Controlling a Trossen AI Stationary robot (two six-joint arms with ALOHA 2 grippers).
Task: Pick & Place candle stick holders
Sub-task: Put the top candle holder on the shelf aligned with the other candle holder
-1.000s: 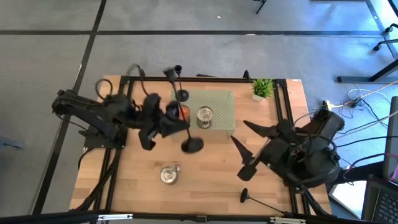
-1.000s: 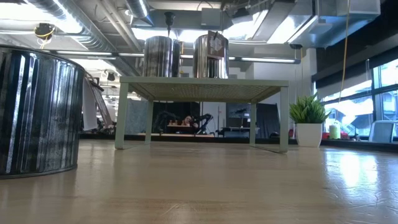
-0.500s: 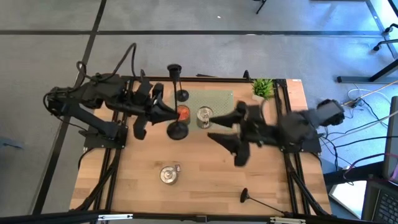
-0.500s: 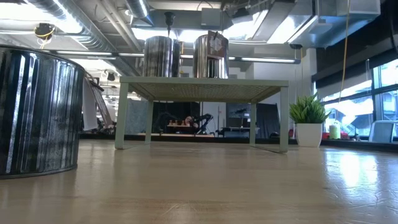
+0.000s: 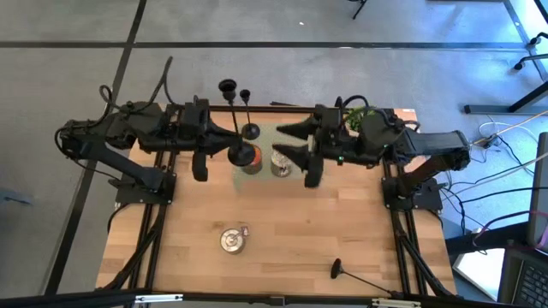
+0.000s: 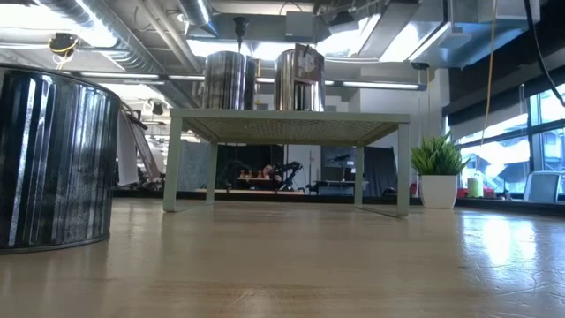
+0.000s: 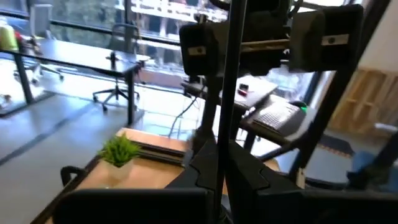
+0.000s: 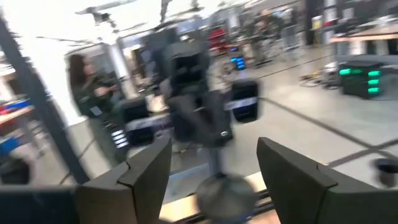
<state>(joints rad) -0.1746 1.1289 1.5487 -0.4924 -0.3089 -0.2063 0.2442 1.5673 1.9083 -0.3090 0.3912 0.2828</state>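
Observation:
My left gripper (image 5: pixel 229 145) is shut on a black candle stick holder (image 5: pixel 233 120). Its round base (image 5: pixel 242 156) hangs over the left part of the green shelf (image 5: pixel 310 137), and its cup (image 5: pixel 227 87) is on top. A second holder (image 5: pixel 249 130) stands on its base on the shelf's far left corner. A third (image 5: pixel 337 270) lies on its side on the table near the front edge. My right gripper (image 5: pixel 288 143) is open above the shelf. It points at the left gripper with nothing between its fingers. My left gripper pinches the holder's thin stem (image 7: pixel 225 124) between its two fingers. The fingers (image 7: pixel 239 177) come level from the table's left and lie across the stem. The holder stands nearly upright in the hold, base down. I cannot tell whether its base touches anything.
A silver can (image 5: pixel 281 161) and an orange can (image 5: pixel 253 159) stand on the shelf, between and below the two grippers. Another silver can (image 5: pixel 231 240) stands on the table near the front. A potted plant (image 5: pixel 360 121) is at the far right. A person (image 8: pixel 87 81) stands beyond the table.
My left gripper has carried the holder toward the table's far edge and over the shelf. The holder has come from a slant to nearly upright. My right gripper has swung from the table's right front toward the far edge and the left, and now faces the left gripper above the shelf.

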